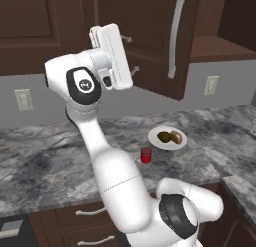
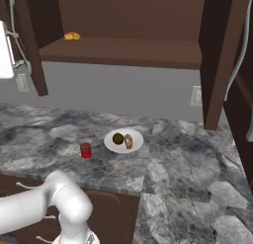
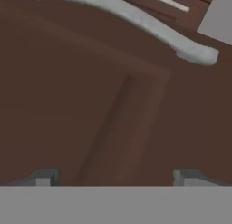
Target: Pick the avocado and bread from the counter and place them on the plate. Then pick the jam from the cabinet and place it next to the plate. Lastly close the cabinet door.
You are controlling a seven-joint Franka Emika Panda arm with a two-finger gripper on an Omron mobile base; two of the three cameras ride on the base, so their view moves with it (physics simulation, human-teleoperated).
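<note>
Gripper [image 3: 116, 177] is spread wide, holding nothing, nose-on to the cabinet door [image 3: 90, 105], whose handle [image 3: 136, 19] sits at 12 o'clock in the hand view. You risk a fingertip snagging that handle or skating off the panel, leaving the door ajar. Jam [image 1: 146, 155] sits beside the plate [image 1: 179, 142].

Two base cameras look forward and down from behind the arm — left and right — sharing the marble counter [image 1: 45, 151], the plate [image 1: 179, 142] near centre and the open cabinet door [image 1: 150, 51] at 12 o'clock. The hand camera sits close against the door's panel — its handle [image 3: 136, 19] at 12 o'clock.
</note>
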